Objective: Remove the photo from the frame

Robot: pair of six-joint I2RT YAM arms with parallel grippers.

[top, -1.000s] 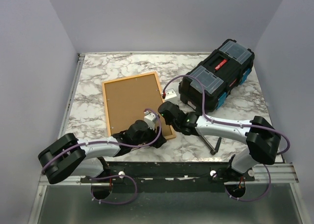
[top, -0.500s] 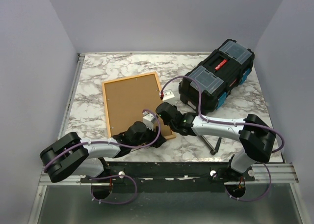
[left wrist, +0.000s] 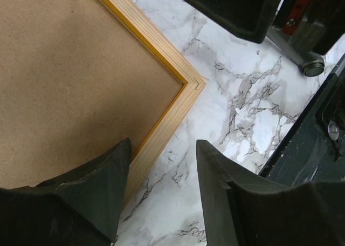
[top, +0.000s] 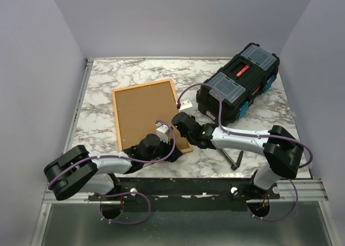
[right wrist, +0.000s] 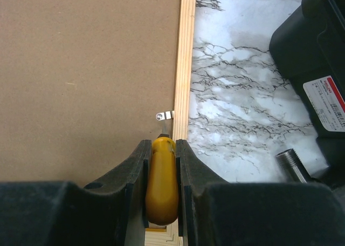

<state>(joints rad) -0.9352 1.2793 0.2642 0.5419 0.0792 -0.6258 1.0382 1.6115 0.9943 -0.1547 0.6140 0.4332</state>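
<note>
The frame [top: 143, 86] lies face down toward the tabletop's [top: 108, 73] left edge, with the photo [top: 144, 115] inside, brown back up. The left gripper [left wrist: 163, 168] has spread jaws. The right gripper [right wrist: 162, 145] pinches a yellow tool [right wrist: 161, 189]. The black toolbox [top: 237, 87] is shut.

— How does the left arm [top: 108, 162] sit?

— Folded low along the table's near edge, with its elbow out toward the near left corner and the forearm reaching right to a wrist near the middle. The left gripper [left wrist: 161, 159] points down and away from the base, its two dark fingers [left wrist: 102, 186] parted.

— And the right arm [top: 242, 139]?

— Its elbow bends out by the near right corner, and the forearm stretches left and low. The right gripper [right wrist: 161, 144] has its jaws clamped on a yellow handle [right wrist: 161, 192]. The two wrists lie close together.
</note>
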